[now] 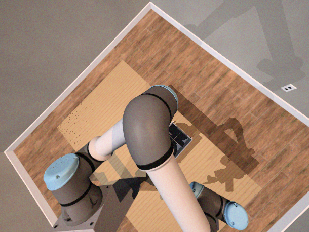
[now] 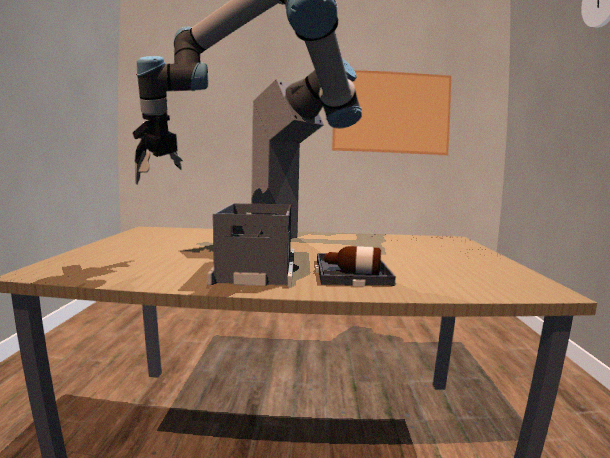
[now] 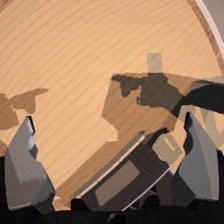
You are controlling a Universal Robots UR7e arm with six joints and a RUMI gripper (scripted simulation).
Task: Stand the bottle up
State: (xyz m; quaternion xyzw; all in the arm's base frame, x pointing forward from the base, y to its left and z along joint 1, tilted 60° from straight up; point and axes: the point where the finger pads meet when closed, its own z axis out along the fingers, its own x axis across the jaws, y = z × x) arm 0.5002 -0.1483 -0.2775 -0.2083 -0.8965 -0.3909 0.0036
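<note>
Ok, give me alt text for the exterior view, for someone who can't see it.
A brown bottle with a white label lies on its side in a dark tray on a wooden table, just right of a grey crate. The gripper hangs high above the table's left part, jaws open and holding nothing.

Brown bottle (image 2: 356,259) with a white label band and a dark reddish neck, lying in a dark charcoal tray (image 2: 380,278). To its left, the crate (image 2: 251,245) is plain grey. Pale, fine-grained wood on the tabletop (image 2: 450,280), dark grey fingers, and an orange panel (image 2: 395,112) on the beige far wall.
</note>
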